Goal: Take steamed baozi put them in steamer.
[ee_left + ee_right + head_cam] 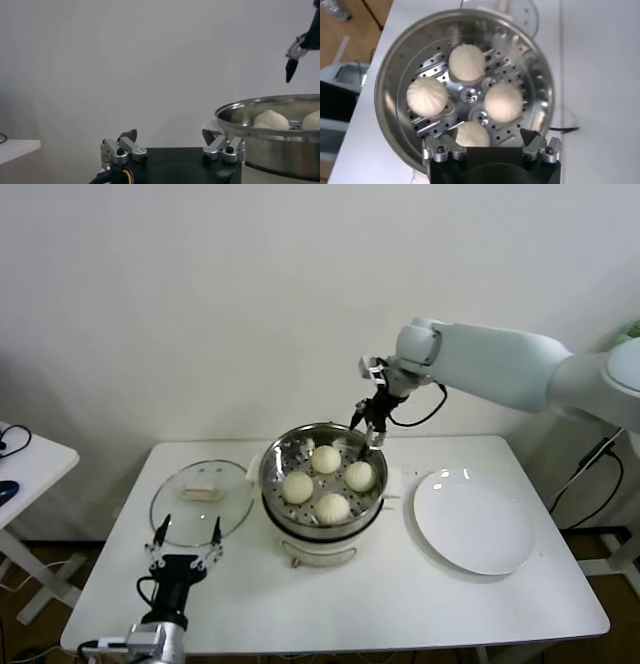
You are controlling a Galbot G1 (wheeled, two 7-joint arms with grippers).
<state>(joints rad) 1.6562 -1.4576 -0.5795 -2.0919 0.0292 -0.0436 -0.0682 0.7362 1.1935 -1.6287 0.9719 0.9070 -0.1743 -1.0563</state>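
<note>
Nearest the robot, the left gripper [185, 536] is held well above the front of the white table [330, 609], at about seven o'clock from the steamer [322, 484]. Its fingers are spread apart with nothing between them, tips pointing toward the glass lid [201, 502]. That lid is lying flat on the table just beyond the fingertips, at nine o'clock from the steamer and close beside it, its pale handle facing up.

The steamer is standing at the table's middle, a shiny steel pot on a cream base. All four baozi [468, 61] are resting inside it on the perforated tray (one toward each of roughly twelve, three, six and nine o'clock around the tray's centre in the head view), each sitting apart from its neighbours. At three o'clock from the steamer the white plate [473, 522] is lying bare, just beside the cooker base.

Farthest back, the right gripper [370, 427] is hanging above the steamer's far rim, at about one o'clock, pointing down. Its fingers [441, 148] are parted and holding nothing, as the right wrist view shows with the buns visible below. The right arm is reaching in from the three o'clock side.
</note>
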